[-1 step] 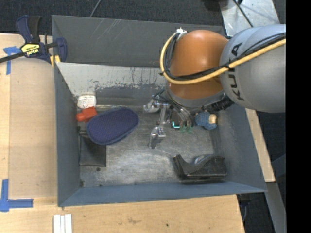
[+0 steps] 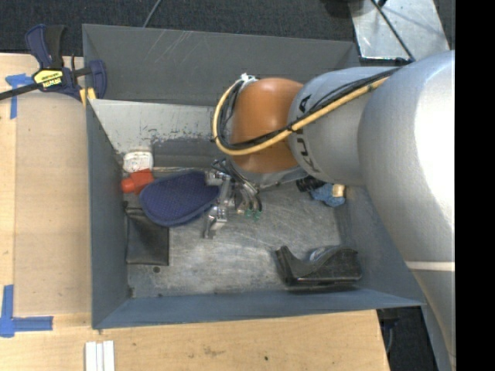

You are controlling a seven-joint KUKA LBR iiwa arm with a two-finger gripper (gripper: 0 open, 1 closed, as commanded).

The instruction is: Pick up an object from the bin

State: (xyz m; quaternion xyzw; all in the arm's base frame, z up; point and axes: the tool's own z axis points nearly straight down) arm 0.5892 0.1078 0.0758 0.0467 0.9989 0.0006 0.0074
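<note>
Bin [image 2: 108, 284], left to right:

- 1 white piece [image 2: 138, 161], far left near the back wall.
- 1 red piece [image 2: 136, 182], right below the white one and touching or nearly touching it.
- 1 dark flat slab [image 2: 147, 244], front-left on the floor, just under the red piece.
- 1 blue oval pad [image 2: 176, 199], lying flat. Its left end is beside the red piece and its lower edge overlaps the top of the slab.
- 1 gripper [image 2: 218, 211], low in the bin at the pad's right end, pointing down and left. The pad is the nearest thing to it. Can't tell if there's contact, and can't tell if the gripper is apart or together because the metal parts are too cluttered to read. Nothing visibly clamped.
- 1 green bit [image 2: 252, 214], tiny, just right of the gripper, can't identify.
- 1 orange cover [image 2: 263, 122] on the wrist above the gripper, with 1 yellow cable [image 2: 325, 108] looped round it along with black ones.
- 1 black block [image 2: 325, 269], front-right against the near wall, well apart from the gripper. 1 pale scrap [image 2: 319, 253] lies on top of it.
- 1 small blue thing [image 2: 332, 195], right side, partly tucked under the arm [image 2: 387, 130].

Total is 8 loose things, spread out rather than heaped. The middle of the floor between the gripper and the black block is bare metal.
</note>
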